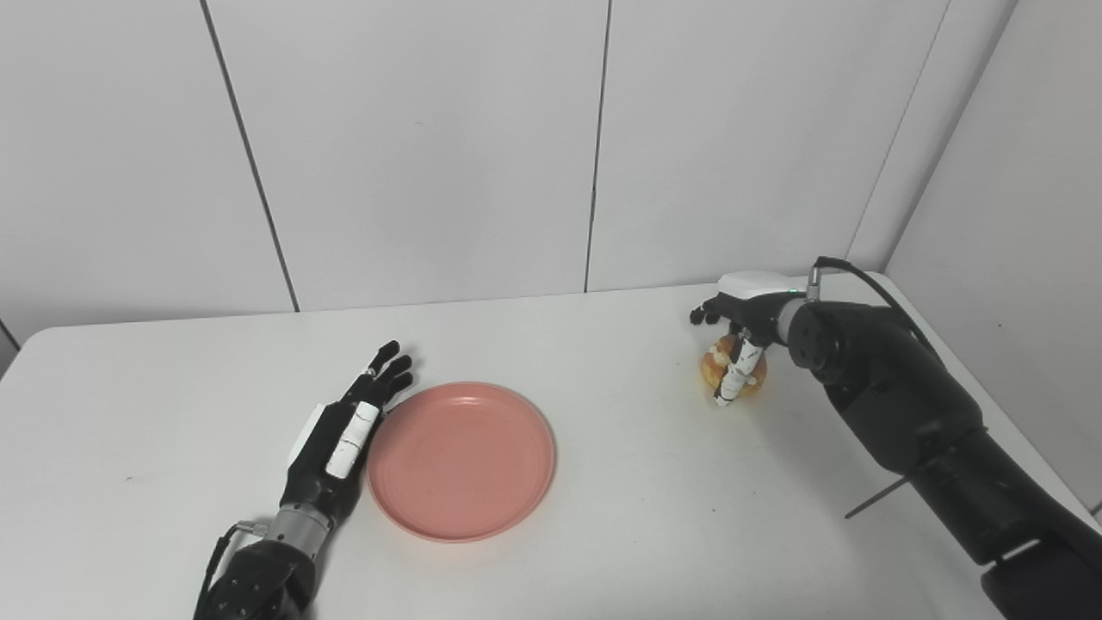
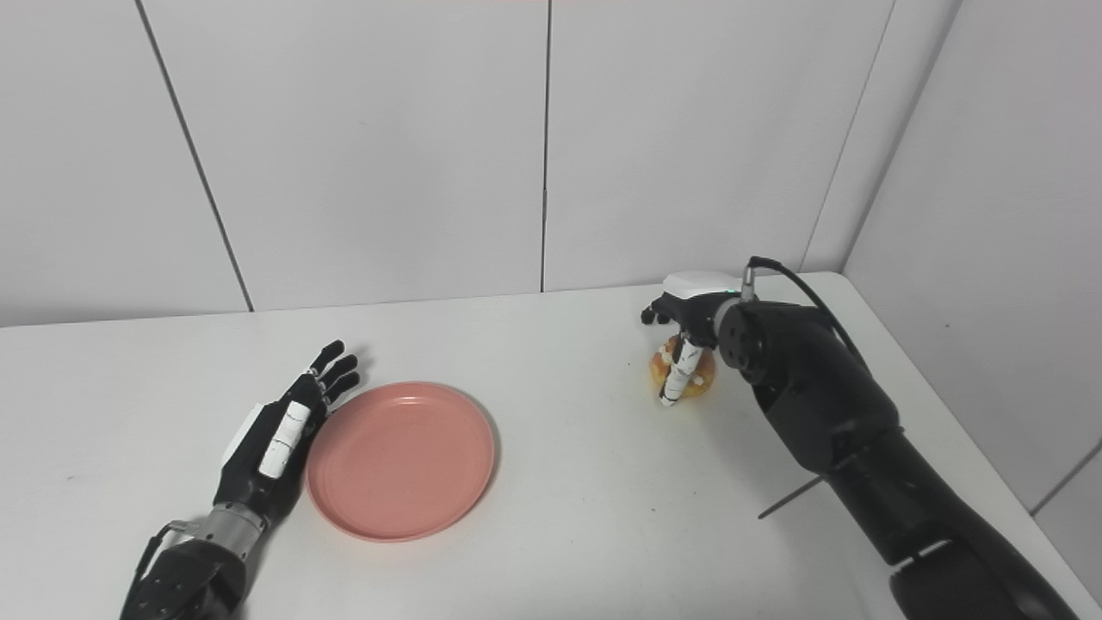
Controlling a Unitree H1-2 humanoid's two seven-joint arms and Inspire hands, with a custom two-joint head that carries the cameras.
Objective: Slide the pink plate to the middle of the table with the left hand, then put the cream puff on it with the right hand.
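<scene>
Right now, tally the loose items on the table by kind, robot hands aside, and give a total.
Pink plate: 1
Cream puff: 1
Total: 2

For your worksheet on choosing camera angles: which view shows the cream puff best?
The left eye view: the cream puff appears slightly larger there, under the right hand. The right eye view shows the same puff, equally part-hidden by fingers.
</scene>
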